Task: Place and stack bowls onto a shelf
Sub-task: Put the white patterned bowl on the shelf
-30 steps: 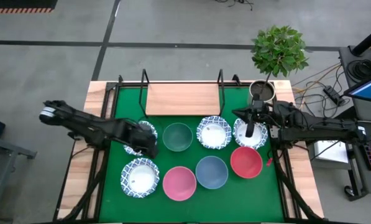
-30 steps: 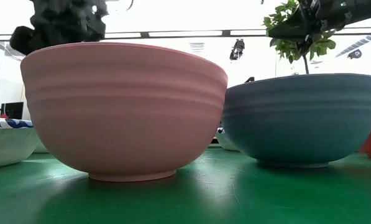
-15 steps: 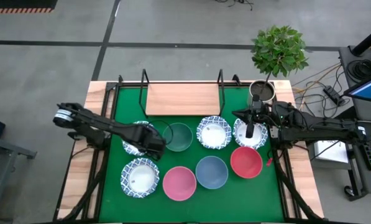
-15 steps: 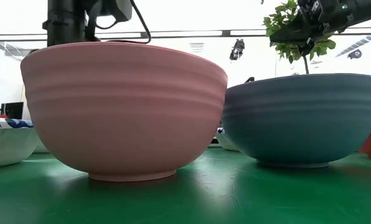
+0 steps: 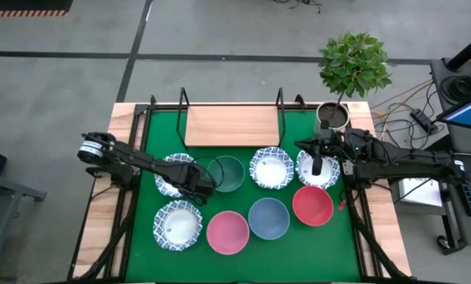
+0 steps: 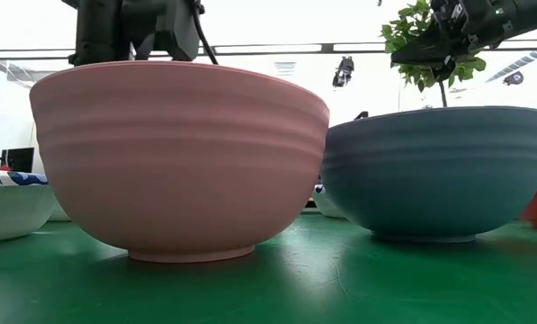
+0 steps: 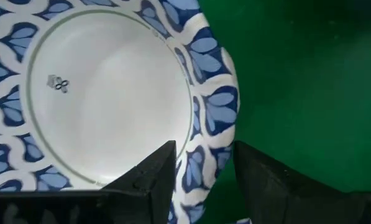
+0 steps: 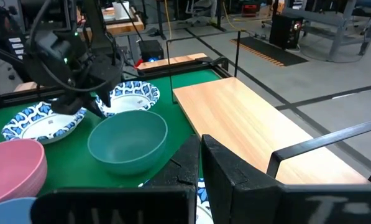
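Several bowls sit on the green mat point(image 5: 164, 138): patterned ones point(image 5: 170, 175) point(image 5: 177, 224) point(image 5: 271, 168) point(image 5: 330, 173), dark green point(image 5: 226, 173), pink point(image 5: 227, 232), grey-blue point(image 5: 268, 218) and red point(image 5: 312, 205). The light-wood shelf point(image 5: 231, 125) stands bare at the far edge. My left gripper point(image 7: 204, 186) is open at the far-left patterned bowl point(image 7: 104, 99), beside the green bowl point(image 8: 128, 140), one finger over the bowl's inside and one outside its rim. My right gripper point(image 5: 317, 164) is shut above the rightmost patterned bowl. My left gripper comes from above with its fingers point(image 7: 151, 180) on either side of the patterned bowl's rim point(image 7: 205, 163), on the side facing the green bowl. Whether they touch the rim, I cannot tell. The bowl rests flat on the mat.
A white pot point(image 5: 332, 115) with a leafy plant point(image 5: 355, 63) stands at the far right corner, just behind my right gripper. The shelf's black wire frame point(image 5: 281, 106) rises at both of its ends. The bowls stand close together in two rows.
My left arm has gone down. Its gripper has come down to the far-left patterned bowl's rim next to the green bowl. The bowls have stayed in place.
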